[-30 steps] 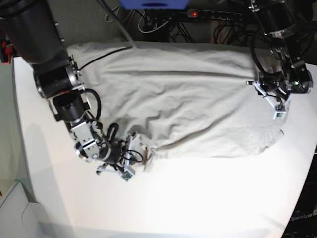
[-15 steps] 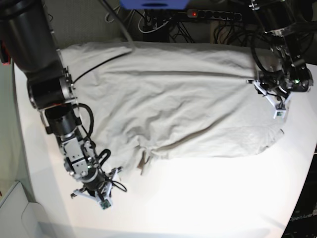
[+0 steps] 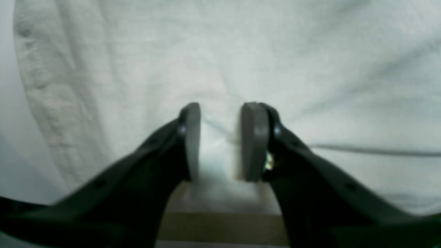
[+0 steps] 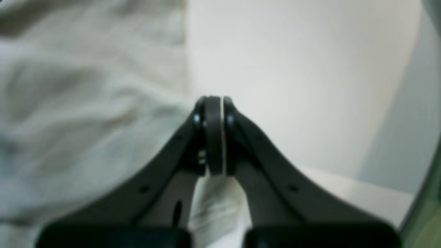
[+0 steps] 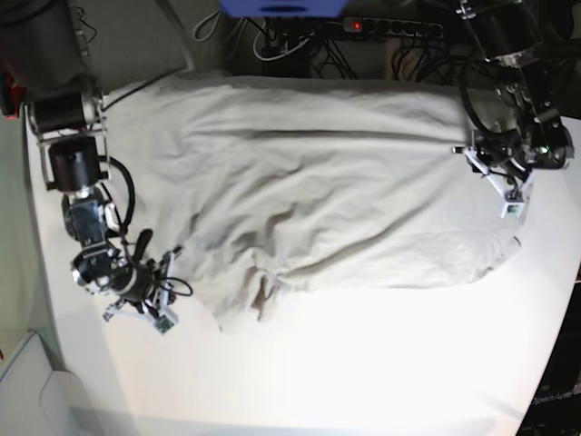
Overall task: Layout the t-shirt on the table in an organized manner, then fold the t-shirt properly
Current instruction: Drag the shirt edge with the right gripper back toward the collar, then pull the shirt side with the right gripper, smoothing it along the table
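- T-shirt [image 5: 318, 191] lies spread across the far half of the table [image 5: 381, 363], wrinkled, with a bunched fold at its near-left edge.
- Left gripper [image 3: 220, 141] sits at the shirt's right edge in the base view [image 5: 508, 186]. Pads [image 3: 254, 141] stand apart with nothing between them.
- Right gripper [image 4: 214, 134] sits near the table's left edge [image 5: 145, 304], at the shirt's left hem. Its jaws are shut on the shirt's edge.
- Right wrist view: shirt [image 4: 69, 113] on the left, bare table [image 4: 293, 86] on the right.
- Power strip [image 5: 390, 27] and cables sit behind the far edge.
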